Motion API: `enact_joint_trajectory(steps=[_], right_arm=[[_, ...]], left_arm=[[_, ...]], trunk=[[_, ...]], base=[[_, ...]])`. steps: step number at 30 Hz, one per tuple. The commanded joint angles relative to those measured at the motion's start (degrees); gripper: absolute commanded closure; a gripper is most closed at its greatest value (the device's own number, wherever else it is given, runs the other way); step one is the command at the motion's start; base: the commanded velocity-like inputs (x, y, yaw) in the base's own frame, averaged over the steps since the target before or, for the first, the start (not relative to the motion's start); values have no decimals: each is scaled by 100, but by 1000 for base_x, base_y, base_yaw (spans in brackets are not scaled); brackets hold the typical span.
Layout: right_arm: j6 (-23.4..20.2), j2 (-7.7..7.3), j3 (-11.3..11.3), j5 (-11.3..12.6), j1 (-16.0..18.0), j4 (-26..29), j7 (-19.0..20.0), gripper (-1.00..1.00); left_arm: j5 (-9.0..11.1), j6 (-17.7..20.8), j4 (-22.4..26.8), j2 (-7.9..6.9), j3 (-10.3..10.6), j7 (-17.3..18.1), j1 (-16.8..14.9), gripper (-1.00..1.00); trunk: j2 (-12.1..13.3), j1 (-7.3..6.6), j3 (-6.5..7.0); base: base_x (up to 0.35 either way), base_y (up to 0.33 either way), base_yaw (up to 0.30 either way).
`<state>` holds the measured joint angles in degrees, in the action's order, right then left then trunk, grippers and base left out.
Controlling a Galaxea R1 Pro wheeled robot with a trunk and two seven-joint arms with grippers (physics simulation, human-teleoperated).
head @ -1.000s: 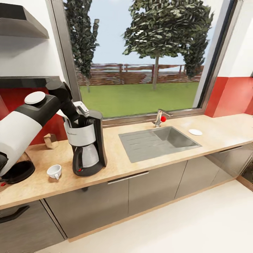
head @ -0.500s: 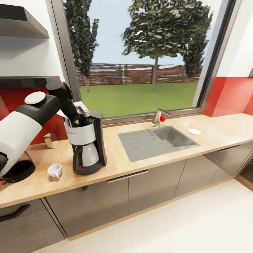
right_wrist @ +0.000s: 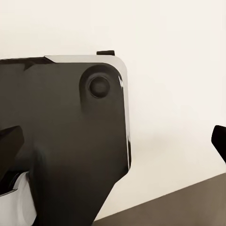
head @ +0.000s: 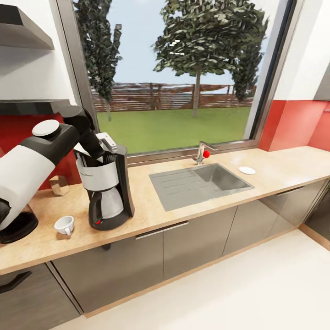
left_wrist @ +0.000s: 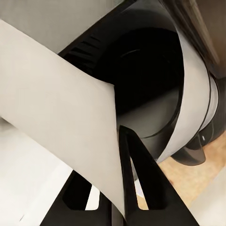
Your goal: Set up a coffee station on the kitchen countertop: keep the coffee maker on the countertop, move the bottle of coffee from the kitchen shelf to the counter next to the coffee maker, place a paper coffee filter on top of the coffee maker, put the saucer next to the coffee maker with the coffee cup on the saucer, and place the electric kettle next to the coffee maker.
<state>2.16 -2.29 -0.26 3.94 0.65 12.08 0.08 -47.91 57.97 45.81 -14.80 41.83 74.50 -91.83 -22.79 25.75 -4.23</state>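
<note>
One arm, the left, reaches in from the left edge of the head view, and its fingers [head: 101,145] sit at the open top of the coffee maker [head: 106,188]. In the left wrist view the black fingers [left_wrist: 136,162] are closed on the paper coffee filter [left_wrist: 66,113], a white sheet pinched between them right over the machine's dark round basket. At the far left edge of the head view the electric kettle [head: 16,224] stands on the desk [head: 151,213], partly behind the arm. A small wooden block [head: 58,185] rests near the red wall, under the kitchen shelf [head: 32,106]. Just left of the coffee maker, the coffee cup [head: 64,225] stands upright on the wood. Right of centre is the steel sink [head: 199,183] with its tap [head: 201,152]. Further right, the saucer [head: 247,170] lies flat, well apart from the cup. Whether the right fingers [right_wrist: 219,140] are open or closed, I cannot tell; just dark tips show at the picture's edges.
</note>
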Motion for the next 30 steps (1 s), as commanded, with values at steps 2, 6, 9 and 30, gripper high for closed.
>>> enact_joint_trajectory(steps=[2, 6, 9, 30], right_arm=[[21, 0, 0, 38, 5, -4, 1, -100], [21, 0, 0, 40, 5, -4, 1, -100], [21, 0, 0, 37, 5, -4, 1, -100], [21, 0, 0, 36, 5, -13, 1, -100]], left_arm=[[-64, 10, 11, -5, 19, 65, 16, 100], [-93, -2, 15, -16, 11, 65, 43, 100], [-118, -4, 9, -35, 17, 65, 64, 100], [-149, -13, 8, -82, 16, 65, 143, 100]], trunk=[[-13, 4, -13], [-13, 4, -13], [-13, 4, -13], [-13, 4, -13]], base=[[0, 0, -6], [0, 0, -1], [0, 0, 0], [0, 0, 0]])
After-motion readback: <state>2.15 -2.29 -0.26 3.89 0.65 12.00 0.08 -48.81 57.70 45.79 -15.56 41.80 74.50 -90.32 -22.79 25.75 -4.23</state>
